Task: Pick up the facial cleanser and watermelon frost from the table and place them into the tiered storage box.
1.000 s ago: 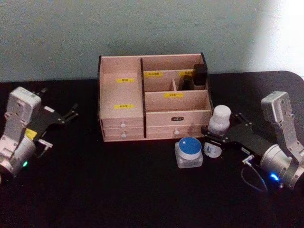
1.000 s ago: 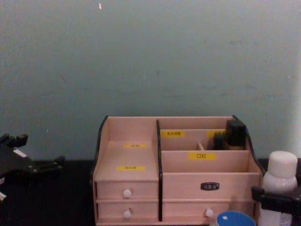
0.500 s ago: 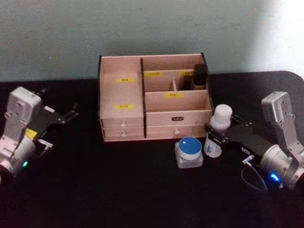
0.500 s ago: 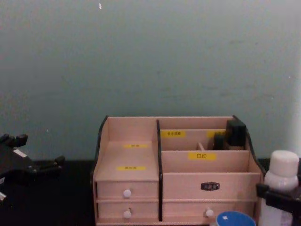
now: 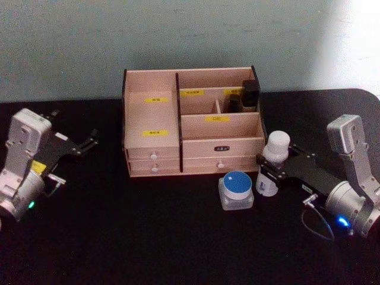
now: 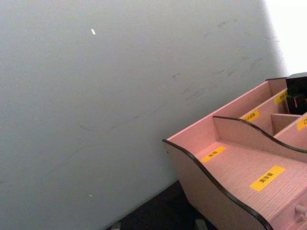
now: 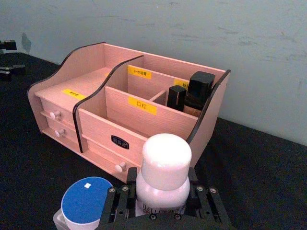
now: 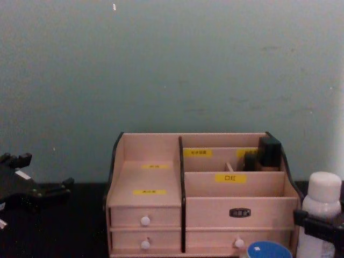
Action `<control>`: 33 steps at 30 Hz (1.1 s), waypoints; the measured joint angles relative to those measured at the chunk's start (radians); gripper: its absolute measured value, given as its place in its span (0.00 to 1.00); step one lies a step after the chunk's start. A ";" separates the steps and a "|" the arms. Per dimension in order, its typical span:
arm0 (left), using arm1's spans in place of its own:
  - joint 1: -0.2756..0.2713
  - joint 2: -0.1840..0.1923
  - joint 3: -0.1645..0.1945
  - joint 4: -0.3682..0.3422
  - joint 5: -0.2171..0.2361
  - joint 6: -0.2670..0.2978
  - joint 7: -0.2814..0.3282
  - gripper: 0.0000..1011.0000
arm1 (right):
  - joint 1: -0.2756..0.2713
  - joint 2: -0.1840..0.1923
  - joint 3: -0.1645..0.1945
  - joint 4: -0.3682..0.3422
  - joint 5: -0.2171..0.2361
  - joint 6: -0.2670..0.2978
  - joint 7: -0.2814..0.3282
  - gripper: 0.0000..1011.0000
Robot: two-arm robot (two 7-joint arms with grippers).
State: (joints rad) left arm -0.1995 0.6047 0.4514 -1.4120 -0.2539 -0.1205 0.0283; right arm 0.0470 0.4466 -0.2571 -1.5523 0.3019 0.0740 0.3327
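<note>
Right wrist view is showing the right gripper (image 7: pixel 159 194) pinching the white-capped bottle (image 7: pixel 163 163), just beside the blue-lidded jar (image 7: pixel 86 199), both lying before the tiered storage box (image 7: pixel 91 129). Farther left, the left gripper (image 5: pixel 89 141) is hovering, fingers spread.

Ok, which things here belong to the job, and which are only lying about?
For the job: white bottle, in the right gripper; blue-lidded jar; tiered storage box.
Just there: two dark bottles in the box's back compartment; left gripper, idle at the left.
</note>
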 joint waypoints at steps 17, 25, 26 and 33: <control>0.000 0.000 0.000 0.000 0.000 0.000 0.000 0.99 | -0.067 0.068 0.043 -0.169 0.061 -0.001 0.067 0.60; 0.000 0.000 0.000 0.000 0.000 0.000 0.000 0.99 | -0.043 0.082 0.046 -0.213 0.070 -0.002 0.070 0.59; 0.000 0.000 0.000 0.000 0.000 0.000 0.000 0.99 | -0.038 0.081 0.044 -0.213 0.070 -0.003 0.070 0.60; 0.000 0.000 0.000 0.000 0.000 0.000 0.000 0.99 | 0.042 0.060 0.020 -0.179 0.073 -0.001 0.070 0.59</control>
State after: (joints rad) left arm -0.1995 0.6047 0.4514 -1.4120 -0.2539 -0.1205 0.0283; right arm 0.0887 0.5063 -0.2374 -1.7315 0.3748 0.0734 0.4032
